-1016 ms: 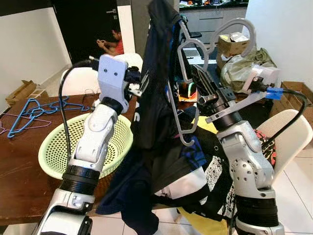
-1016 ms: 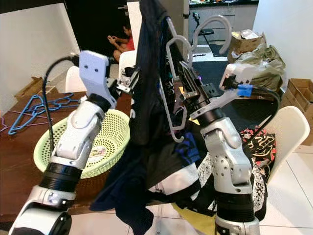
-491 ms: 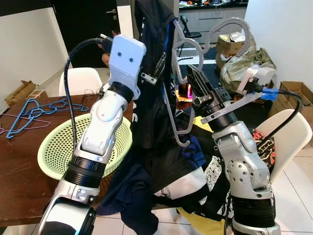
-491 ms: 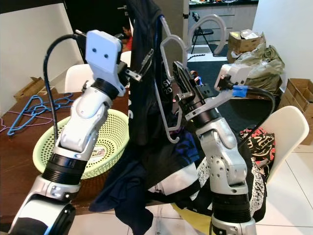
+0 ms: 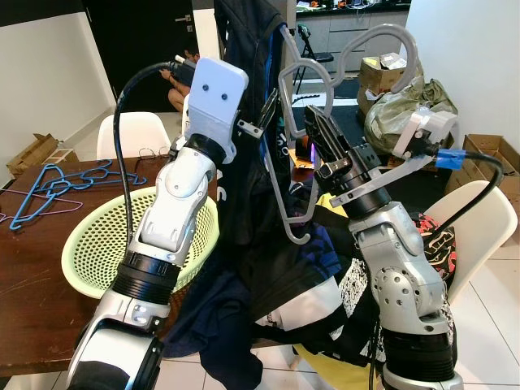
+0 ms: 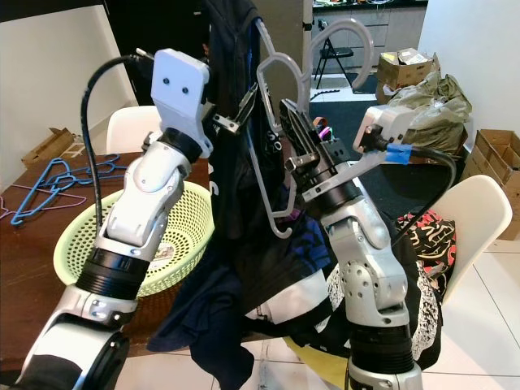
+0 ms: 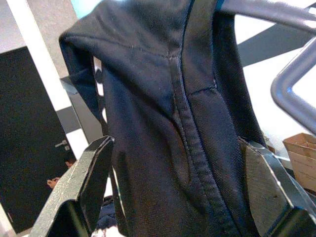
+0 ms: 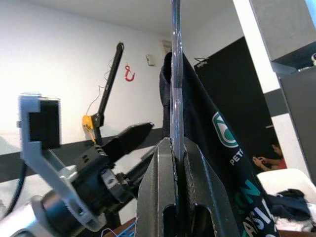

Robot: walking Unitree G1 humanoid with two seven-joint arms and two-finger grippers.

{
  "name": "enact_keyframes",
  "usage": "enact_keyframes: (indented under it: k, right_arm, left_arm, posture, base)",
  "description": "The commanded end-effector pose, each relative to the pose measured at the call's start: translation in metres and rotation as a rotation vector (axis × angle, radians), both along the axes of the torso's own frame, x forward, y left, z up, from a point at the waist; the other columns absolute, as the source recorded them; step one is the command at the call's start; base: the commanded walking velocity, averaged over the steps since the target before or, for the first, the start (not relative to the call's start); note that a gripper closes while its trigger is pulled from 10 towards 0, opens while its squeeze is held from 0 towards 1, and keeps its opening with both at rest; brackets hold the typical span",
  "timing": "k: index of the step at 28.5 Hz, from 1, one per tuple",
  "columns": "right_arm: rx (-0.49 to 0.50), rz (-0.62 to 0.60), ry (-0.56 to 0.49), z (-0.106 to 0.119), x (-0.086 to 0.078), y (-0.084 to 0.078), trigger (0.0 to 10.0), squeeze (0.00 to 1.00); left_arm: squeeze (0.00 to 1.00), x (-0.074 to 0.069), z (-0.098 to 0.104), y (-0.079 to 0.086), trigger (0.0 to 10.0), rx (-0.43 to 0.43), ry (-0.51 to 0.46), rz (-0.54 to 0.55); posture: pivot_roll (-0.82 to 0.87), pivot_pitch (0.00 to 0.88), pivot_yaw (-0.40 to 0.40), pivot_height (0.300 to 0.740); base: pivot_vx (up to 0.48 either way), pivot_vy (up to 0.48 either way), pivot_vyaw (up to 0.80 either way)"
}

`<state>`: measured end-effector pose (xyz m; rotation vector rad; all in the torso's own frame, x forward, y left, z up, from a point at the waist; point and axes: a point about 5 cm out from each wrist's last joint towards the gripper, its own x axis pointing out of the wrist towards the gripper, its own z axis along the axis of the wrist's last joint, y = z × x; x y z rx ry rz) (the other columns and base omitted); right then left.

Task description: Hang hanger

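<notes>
Head cams look fwd/down; wrist cams close on dark garment (image 7: pixel 177 123).

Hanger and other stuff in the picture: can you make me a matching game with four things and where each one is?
Things:
1. grey hanger
2. dark shirt
3. green basket
4. blue hangers

Places:
A. flat on the brown table
B. pinched in the right claw
C. on the table by the left arm
D. between the fingers of the left claw

Pairs: 1-B, 2-D, 3-C, 4-A
</notes>
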<state>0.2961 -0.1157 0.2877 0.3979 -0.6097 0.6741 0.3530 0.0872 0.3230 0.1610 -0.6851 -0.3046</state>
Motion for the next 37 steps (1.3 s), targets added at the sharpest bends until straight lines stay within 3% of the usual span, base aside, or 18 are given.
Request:
enact_keyframes:
  k: [1, 3, 4, 23, 28, 30, 37]
  right_arm:
    - [0.009, 0.039, -0.032, 0.005, -0.006, 0.005, 10.0, 0.0]
    - [0.009, 0.039, -0.031, 0.005, -0.006, 0.005, 10.0, 0.0]
    - [0.009, 0.038, -0.031, 0.005, -0.006, 0.005, 10.0, 0.0]
    - [0.004, 0.023, -0.004, -0.002, -0.003, 0.005, 10.0, 0.0]
    - [-0.047, -0.012, 0.037, -0.01, 0.004, 0.006, 10.0, 0.0]
    - [-0.107, -0.046, 0.085, -0.019, 0.01, 0.008, 10.0, 0.0]
    - [-0.197, -0.075, 0.124, -0.03, 0.016, 0.014, 10.0, 0.0]
  left_arm:
    - [0.0, 0.001, 0.004, 0.002, 6.2, -0.027, -0.005, -0.008]
    - [0.0, 0.002, 0.005, 0.002, 6.2, -0.027, -0.006, -0.009]
    - [0.0, 0.002, 0.005, 0.002, 0.2, -0.026, -0.008, -0.01]
    - [0.0, -0.007, 0.016, -0.006, 0.0, 0.034, -0.082, -0.049]
    - [0.0, -0.016, 0.026, -0.016, 0.0, 0.081, -0.141, -0.087]
    - [0.0, -0.024, 0.032, -0.027, 0.0, 0.125, -0.18, -0.139]
    - [0.0, -0.036, 0.035, -0.046, 0.0, 0.181, -0.207, -0.237]
  posture:
    - [-0.02, 0.0, 0.049, 0.74]
    - [-0.02, 0.0, 0.049, 0.74]
    - [-0.02, 0.0, 0.051, 0.74]
    - [-0.01, 0.0, 0.047, 0.74]
    - [-0.01, 0.0, 0.043, 0.74]
    - [0.0, 0.0, 0.04, 0.74]
    - [0.0, 0.0, 0.038, 0.74]
  base:
    - [0.0, 0.0, 0.0]
    - [0.0, 0.0, 0.0]
    - [0.0, 0.0, 0.0]
    - [0.0, 0.0, 0.0]
    - [0.0, 0.0, 0.0]
    - [0.0, 0.0, 0.0]
    - [0.0, 0.0, 0.0]
